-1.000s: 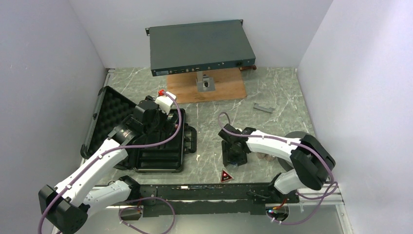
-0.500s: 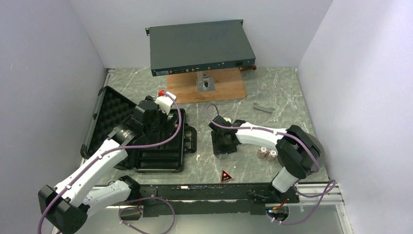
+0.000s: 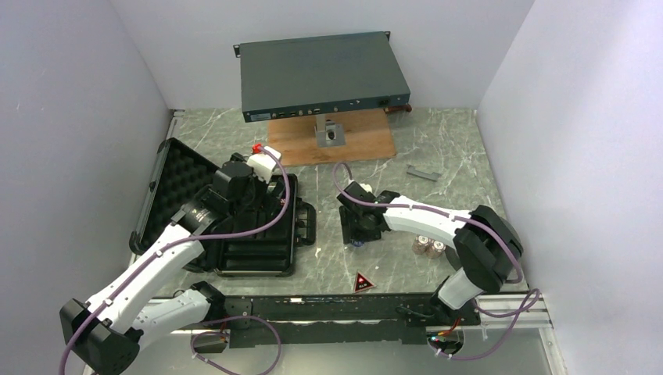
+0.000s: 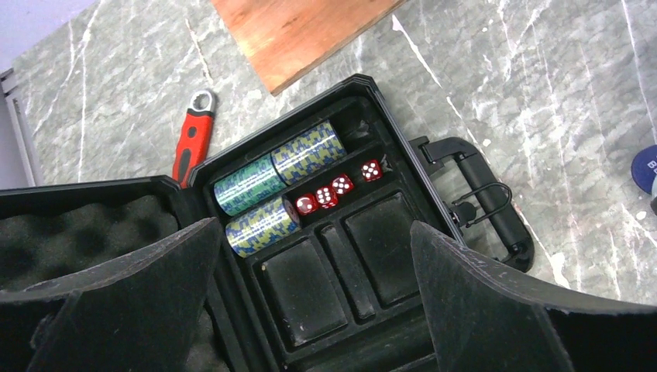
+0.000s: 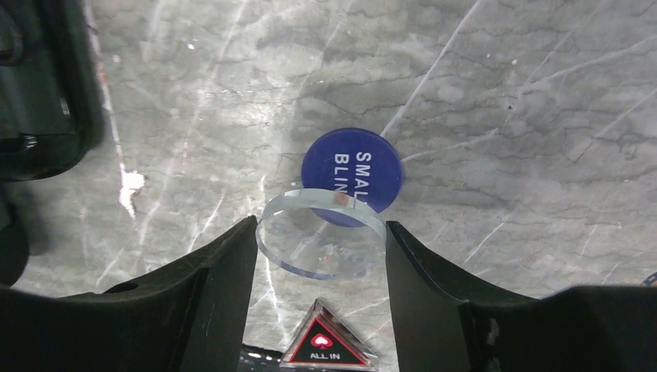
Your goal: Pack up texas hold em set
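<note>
Right wrist view: a clear disc (image 5: 321, 246) is pinched between the right fingers (image 5: 209, 298). It looks to be raised off the desk (image 5: 503, 93), overlapping the edge of the blue disc (image 5: 352, 172) lying flat below it. The red triangle (image 5: 321, 350) lies on the desk too.

Change over the last second: the right arm (image 3: 422, 219) swung in toward the handle side of the case (image 3: 266, 254) and now stops just short of it. That uncovered two loose chip stacks (image 3: 428, 246) on the desk, further out from the case on the same side. The left arm (image 3: 156, 258) hasn't moved.

My read: the clear disc is on its way to the case. The blue disc, the triangle and the loose stacks are not packed yet, so the job is partly done.

Inside the case, three chip stacks (image 4: 279, 182) lie on their sides in the far compartments, with a row of red dice (image 4: 333, 190) beside them. The near compartments are bare and the foam lid is open. A red-handled tool (image 4: 192, 143) lies on the desk just beyond the case's far corner.

Pose: the right arm is stretched low with the wrist tipped down at the desk. The left arm is reached over the case with the left fingers (image 4: 139, 298) spread wide, nothing between them, aimed down at the bare compartments.
</note>
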You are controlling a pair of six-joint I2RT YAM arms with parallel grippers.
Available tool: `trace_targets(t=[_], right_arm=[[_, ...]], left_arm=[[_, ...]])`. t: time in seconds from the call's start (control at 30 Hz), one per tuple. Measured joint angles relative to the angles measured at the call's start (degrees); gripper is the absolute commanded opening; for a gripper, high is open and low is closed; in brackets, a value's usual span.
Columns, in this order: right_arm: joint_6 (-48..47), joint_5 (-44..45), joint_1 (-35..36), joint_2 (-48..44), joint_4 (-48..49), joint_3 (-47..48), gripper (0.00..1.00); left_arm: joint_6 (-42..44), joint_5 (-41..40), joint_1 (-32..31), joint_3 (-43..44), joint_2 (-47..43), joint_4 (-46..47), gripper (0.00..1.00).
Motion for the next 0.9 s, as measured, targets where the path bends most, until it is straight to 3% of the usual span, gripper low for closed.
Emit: trace_targets(t=[0.47, 0.9], right_arm=[[-2.8, -1.0, 0.0, -2.6, 0.8, 3.9, 0.47], [-4.7, -7.1, 0.3, 3.9, 4.4, 17.0, 0.47]], left_arm=[[0.0, -8.9, 0.0, 0.0, -3.1, 0.0, 0.99], [0.1, -19.8, 0.0, -1.4, -13.0, 3.0, 0.99]])
